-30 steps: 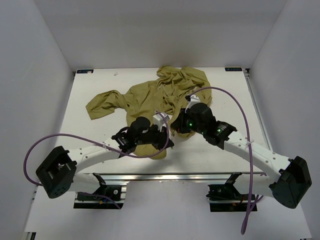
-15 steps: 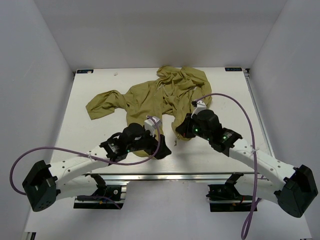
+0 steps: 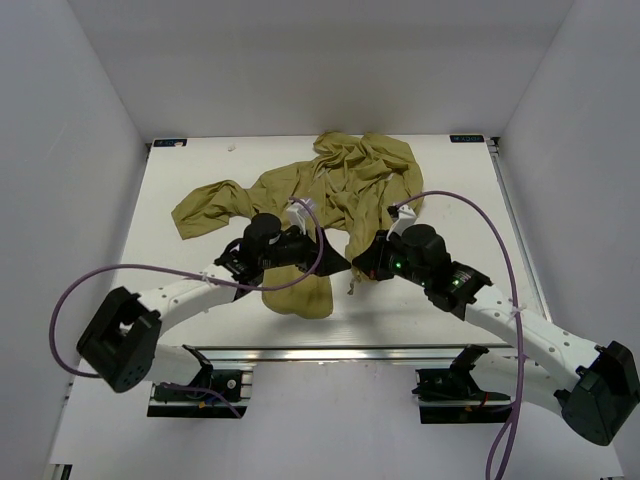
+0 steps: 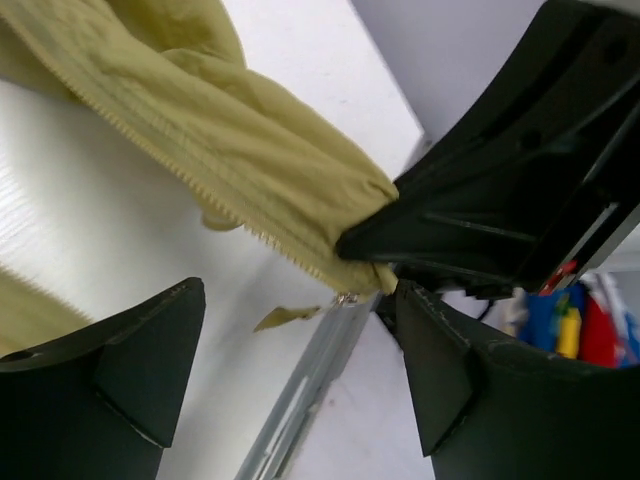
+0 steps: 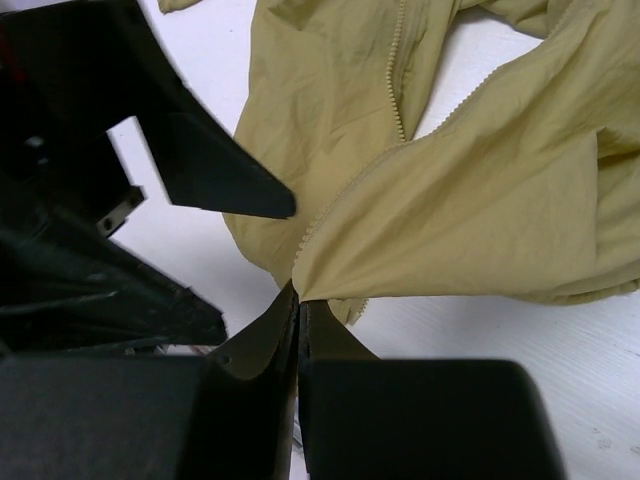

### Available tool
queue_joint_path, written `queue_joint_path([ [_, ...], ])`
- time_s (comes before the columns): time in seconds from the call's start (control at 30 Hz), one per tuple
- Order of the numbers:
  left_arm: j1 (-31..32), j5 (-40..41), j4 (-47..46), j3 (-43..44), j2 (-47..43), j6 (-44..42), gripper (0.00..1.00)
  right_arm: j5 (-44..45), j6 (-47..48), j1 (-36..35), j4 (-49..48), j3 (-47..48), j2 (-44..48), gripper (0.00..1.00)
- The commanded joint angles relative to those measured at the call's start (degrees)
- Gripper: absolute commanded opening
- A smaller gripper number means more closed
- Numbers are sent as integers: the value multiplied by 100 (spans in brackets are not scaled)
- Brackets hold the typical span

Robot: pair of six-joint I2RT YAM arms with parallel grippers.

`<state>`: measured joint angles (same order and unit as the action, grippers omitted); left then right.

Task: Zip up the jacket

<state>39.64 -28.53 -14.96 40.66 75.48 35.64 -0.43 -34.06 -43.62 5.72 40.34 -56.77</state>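
Looking down from above, I see the jacket lying wrinkled across the far middle of the table. One sleeve is thrown out to the left and a flap trails toward the near edge. My left gripper sits over the jacket's near part. Its wrist camera shows the jaws standing wide apart with nothing between them, only bare table and a toothed zipper edge running across beyond the fingertips. Where that edge ends, a small metal pull hangs with a fabric tab. I think it is the slider, though the view is too soft to be sure. Just to its right, my right gripper is clamped on the jacket's lower front corner. Its fingers are pressed together on a pinch of fabric beside the zipper teeth, and the cloth fans out from that pinch.
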Motion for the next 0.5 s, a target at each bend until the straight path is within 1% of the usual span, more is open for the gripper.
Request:
queue_joint_path([
  [0.0,-149,-1100,-1297,-50,256,759,85,-168,67,2,-369,-70,70,0],
  [0.03,-149,-1171,-1656,-50,326,856,85,-177,67,2,-369,-79,61,0],
  [0.07,-149,-1259,-1790,-41,457,1014,84,-177,67,2,-361,-79,44,0],
  [0.13,-149,-1286,-2114,-24,563,1147,79,-160,67,2,-352,-87,52,0],
  [0.27,-149,-1400,-2388,47,801,1357,71,-160,58,2,-396,-105,96,0],
  [0.3,-149,-1461,-2484,64,888,1384,68,-168,49,2,-404,-105,88,0],
  [0.33,-149,-1497,-2511,64,924,1419,62,-168,58,2,-405,-105,79,0],
  [0.37,-149,-1506,-2512,56,933,1437,60,-168,49,2,-413,-96,70,0],
  [0.47,-149,-1471,-2503,12,916,1437,59,-151,66,2,-422,-70,87,0],
])
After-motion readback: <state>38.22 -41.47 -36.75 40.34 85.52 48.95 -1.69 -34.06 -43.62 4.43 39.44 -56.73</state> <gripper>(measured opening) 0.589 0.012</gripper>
